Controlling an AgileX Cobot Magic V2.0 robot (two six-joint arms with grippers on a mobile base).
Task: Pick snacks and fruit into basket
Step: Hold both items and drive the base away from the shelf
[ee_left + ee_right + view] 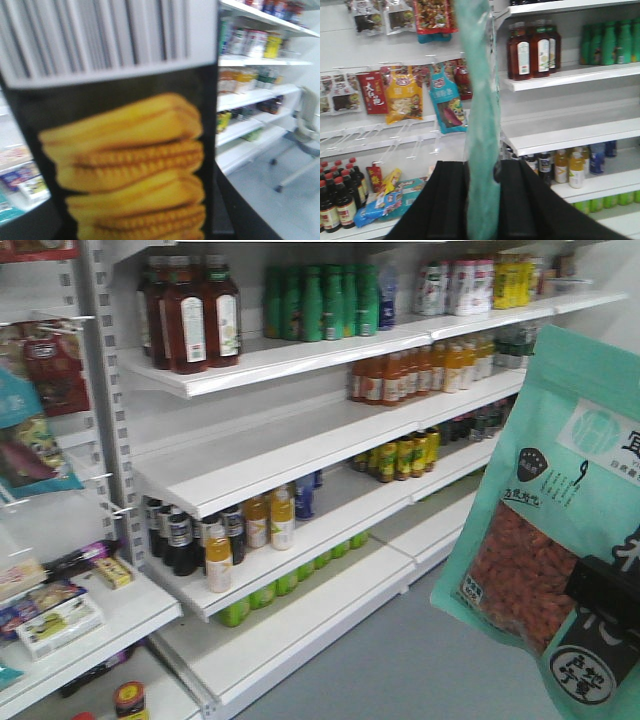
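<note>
Mint-green pouch [482,100], Chinese-labelled, pinched in right claw [482,172]; left claw [145,232] grip unclear behind barcoded biscuit box [125,150].

The pouch [545,540] is glossy mint-green plastic film with a clear window; the right gripper [483,175] has matt black pads. The pack [125,150] looks smooth, printed, faintly shiny. Shelves [300,455] are smooth white painted metal; the bottles [190,315] look glossy

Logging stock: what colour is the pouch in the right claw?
Mint green; the pouch shows best in front view.
</note>
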